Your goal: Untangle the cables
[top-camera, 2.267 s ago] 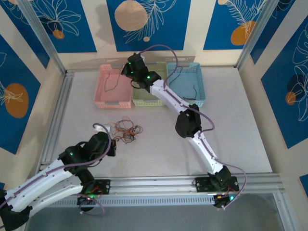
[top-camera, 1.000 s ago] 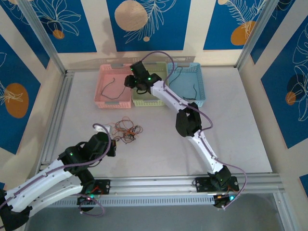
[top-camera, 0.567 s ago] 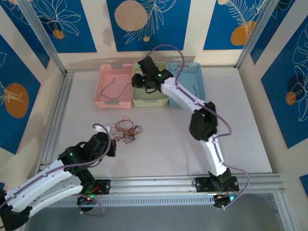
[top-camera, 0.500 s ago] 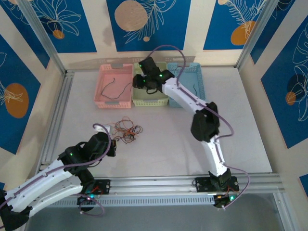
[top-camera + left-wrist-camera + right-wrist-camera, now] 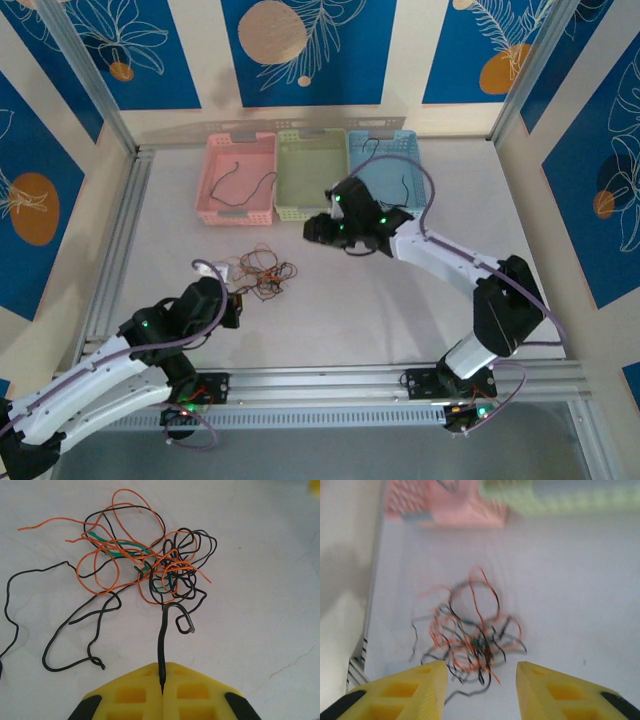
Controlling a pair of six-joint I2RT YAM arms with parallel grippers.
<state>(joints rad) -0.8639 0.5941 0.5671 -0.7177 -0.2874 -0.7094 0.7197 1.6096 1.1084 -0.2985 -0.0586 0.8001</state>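
Tangled cables [image 5: 262, 275] left of table centre, left gripper [image 5: 162, 675] at their eight o'clock clenched on a black cable [image 5: 161, 645] end, right gripper [image 5: 479, 672] at two o'clock, fingers parted and empty, bare table [image 5: 400, 320] toward four o'clock.

Cables [image 5: 262, 275] tangled beside left pincer [image 5: 236, 299], perhaps touching; right pincer [image 5: 316, 231] apart.

The right claw [image 5: 318, 230] is no longer up over the green basket [image 5: 290, 210] at 12 o'clock. It now hangs lower, over the worktop [image 5: 400, 320], near the cables [image 5: 262, 275], at their 2 o'clock. Its elbow now sticks out toward 4 o'clock.
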